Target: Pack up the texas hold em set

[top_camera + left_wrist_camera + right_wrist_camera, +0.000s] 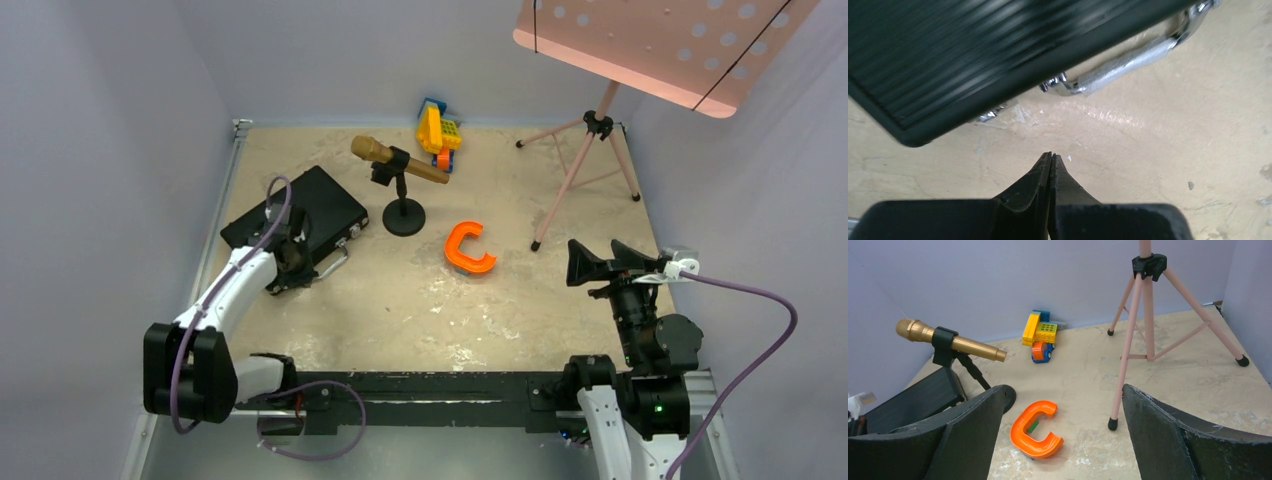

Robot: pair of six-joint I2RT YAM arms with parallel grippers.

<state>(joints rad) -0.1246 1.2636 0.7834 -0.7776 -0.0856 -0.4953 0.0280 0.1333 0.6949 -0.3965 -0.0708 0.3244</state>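
Even, soft light throughout; the black case (973,55) is motion-blurred in the left wrist view.

The case (300,212) is black with fine ribbing, its handle (1128,62) shiny silver. The mic (385,155) is gold on a black stand (404,215), the C-shaped piece (468,250) is bright orange, and the block toy (438,132) is yellow, blue and orange. The music stand (585,165) is pale pink with a dotted tray (650,45).

From above and behind the arm bases, the top camera takes in the whole counter (420,300). The left wrist camera peers down past the pinched-together left claw (1050,157), very close on the black case (973,55) and its silver handle (1128,60). The low right wrist camera looks through the spread right claw (1063,390) toward the far wall (1048,275), sharing the orange C-shaped piece (1020,435), microphone (953,342) and pink tripod (1128,355) with the top view.
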